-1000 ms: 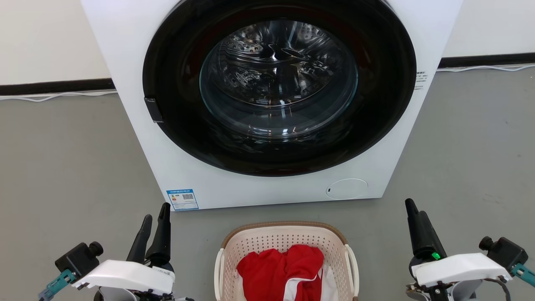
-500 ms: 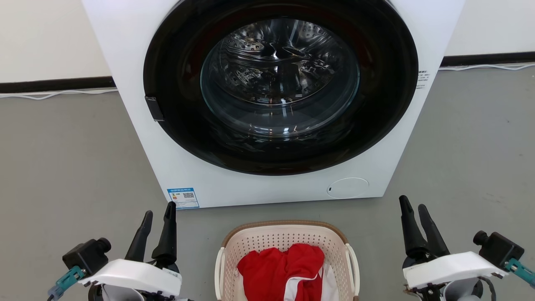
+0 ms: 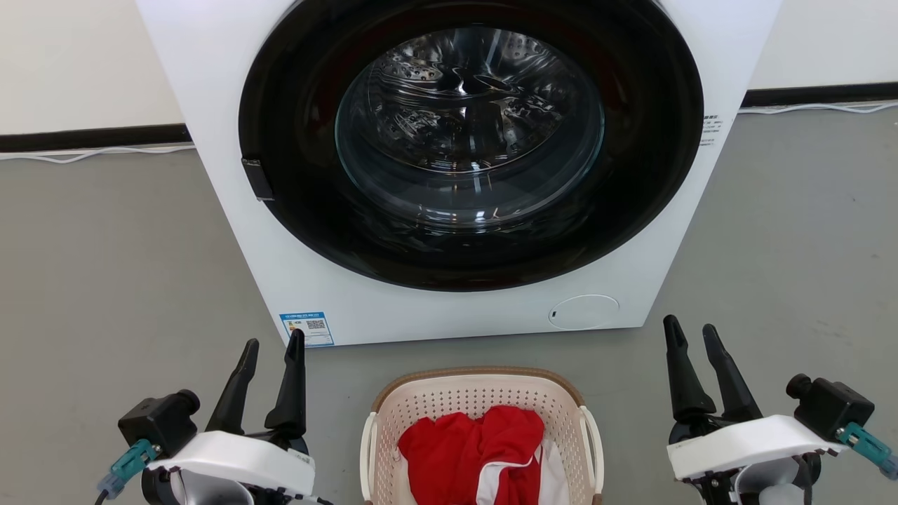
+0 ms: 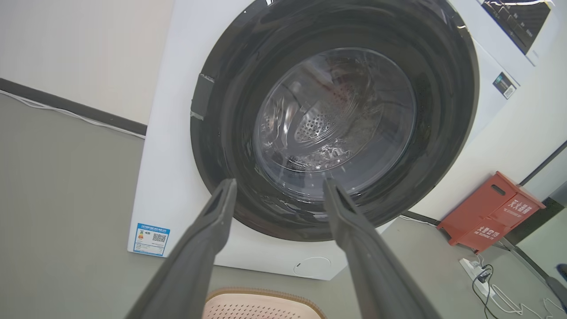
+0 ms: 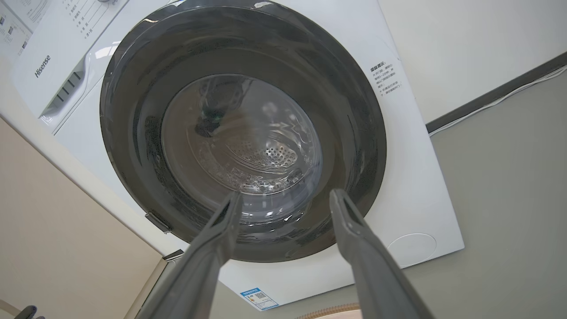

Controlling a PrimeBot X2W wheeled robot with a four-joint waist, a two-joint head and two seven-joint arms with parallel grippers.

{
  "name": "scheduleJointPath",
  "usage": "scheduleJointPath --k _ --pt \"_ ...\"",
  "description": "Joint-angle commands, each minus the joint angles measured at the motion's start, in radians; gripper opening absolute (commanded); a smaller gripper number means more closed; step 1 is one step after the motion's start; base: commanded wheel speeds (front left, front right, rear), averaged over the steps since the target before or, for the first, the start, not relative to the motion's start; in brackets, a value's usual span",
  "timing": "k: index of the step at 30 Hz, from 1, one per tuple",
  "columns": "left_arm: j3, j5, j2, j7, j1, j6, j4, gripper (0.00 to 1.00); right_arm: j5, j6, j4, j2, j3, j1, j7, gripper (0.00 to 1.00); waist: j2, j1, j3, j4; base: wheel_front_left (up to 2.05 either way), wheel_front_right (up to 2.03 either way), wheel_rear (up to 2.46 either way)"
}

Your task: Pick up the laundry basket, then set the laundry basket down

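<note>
Grey floor [image 3: 105, 266], pale wall with a dark skirting strip, and a big white front-load washer [image 3: 231, 105] hogging most of the head view. The laundry basket [image 3: 456, 403] sits on the floor just in front of the washer, dead centre between the two arms, with a red garment [image 3: 470, 449] heaped inside. Its far rim also peeks in at the bottom of both wrist views.

So what's changed in the last second? Not a lot, but it matters. The left gripper [image 3: 273, 339] has slid inward toward the basket, and its fingers now read clearly as two prongs standing apart. The right gripper [image 3: 689, 324] has drifted inward too. Its fingers looked stacked a second ago and now sit side by side, so I'd guess that wrist has rolled. The whole picture has crept up a hair as well, which is the camera moving; the basket hasn't budged relative to the washer.

Both grippers are spread wide and holding nothing, well clear of the basket on either side and pointing at the washer.

My read: this is just lining up for a two-sided grab. The pick-up hasn't started, and each arm has yet to drop down and in to reach the white handles [image 3: 593, 449].
</note>
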Motion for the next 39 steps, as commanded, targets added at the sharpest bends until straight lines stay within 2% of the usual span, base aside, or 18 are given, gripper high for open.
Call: scheduleJointPath --k 1,29,39 --pt "0.018 0.040 0.008 -0.017 -0.048 -0.006 -0.036 1.00 -0.040 0.006 -0.033 -0.001 0.023 -0.045 -0.020 1.00 -0.0001 0.0000 0.001 0.000 0.00 0.00 0.00" --pt "-0.001 0.335 0.011 -0.099 -0.055 -0.007 -0.063 1.00 -0.348 0.007 -0.036 0.002 0.045 -0.058 -0.102 1.00 -0.0001 -0.0001 -0.001 -0.002 0.00 0.00 0.00" --pt "-0.001 0.335 0.011 -0.100 -0.056 -0.007 -0.059 1.00 -0.350 0.008 -0.020 0.002 0.036 -0.061 -0.103 1.00 -0.0001 -0.0001 0.000 -0.004 0.00 0.00 0.00"
